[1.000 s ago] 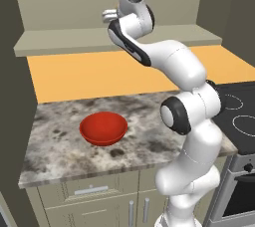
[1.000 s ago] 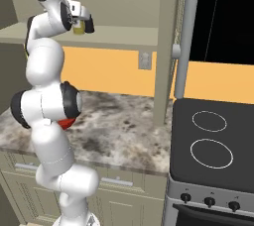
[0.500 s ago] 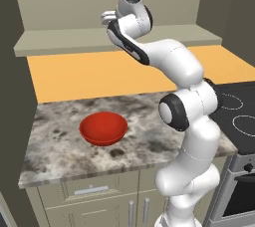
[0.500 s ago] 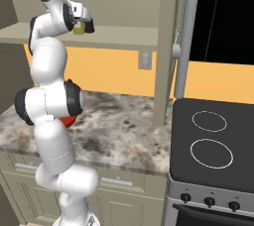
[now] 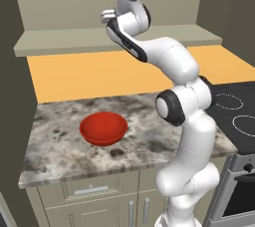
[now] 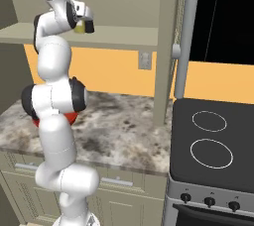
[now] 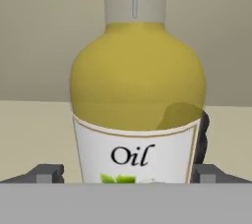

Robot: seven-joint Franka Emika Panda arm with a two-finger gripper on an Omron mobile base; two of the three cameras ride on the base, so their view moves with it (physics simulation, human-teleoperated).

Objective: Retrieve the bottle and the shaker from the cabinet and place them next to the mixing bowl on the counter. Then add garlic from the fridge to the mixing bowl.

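My gripper (image 6: 83,25) is raised at the cabinet shelf (image 6: 124,35), its fingers (image 7: 201,134) open on either side of the oil bottle (image 7: 137,100), which stands upright between them on the shelf. Below and nearer, the red mixing bowl (image 5: 103,128) sits on the marble counter (image 5: 149,141), left of the stove (image 6: 218,141).

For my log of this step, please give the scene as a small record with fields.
pincer: at the cabinet shelf, around the oil bottle
pincer state: fingers beside the bottle; open
oil bottle: upright, yellow, white label "Oil"
mixing bowl: red, on the marble counter
stove: to the right of the counter
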